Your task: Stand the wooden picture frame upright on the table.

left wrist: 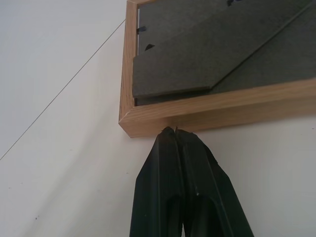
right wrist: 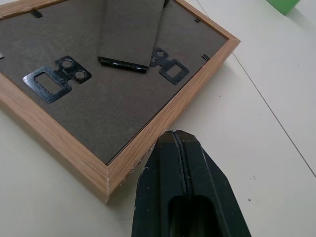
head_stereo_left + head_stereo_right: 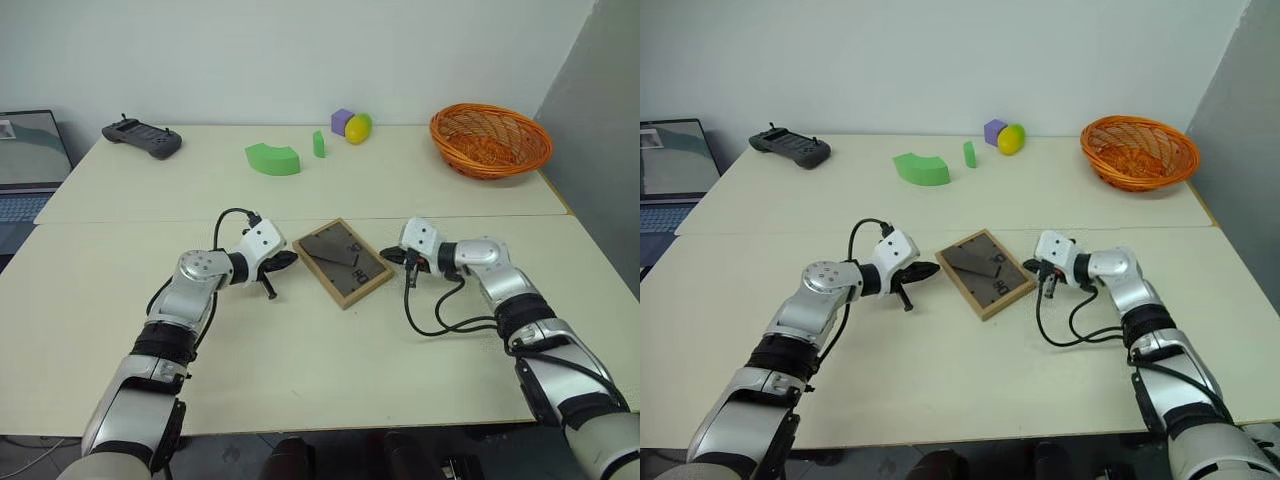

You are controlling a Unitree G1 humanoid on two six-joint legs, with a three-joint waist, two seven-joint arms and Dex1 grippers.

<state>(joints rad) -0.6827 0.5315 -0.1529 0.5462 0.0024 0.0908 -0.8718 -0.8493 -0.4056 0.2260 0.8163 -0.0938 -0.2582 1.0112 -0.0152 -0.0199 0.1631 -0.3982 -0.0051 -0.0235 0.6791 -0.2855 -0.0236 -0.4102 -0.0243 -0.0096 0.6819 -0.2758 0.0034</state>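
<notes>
A: Where do we stand with the small light-wood picture frame (image 3: 342, 262)?

B: It lies face down on the pale cream table (image 3: 300, 370), dark back panel and fold-out stand up, long axis slanting diagonally, right between us. Our left gripper (image 3: 284, 260) and right gripper (image 3: 393, 256) press shut fingertips against opposite edges, about equally near, holding nothing.

A: Containers?

B: We see one orange woven basket (image 3: 490, 140) at the far right, apparently empty
</notes>
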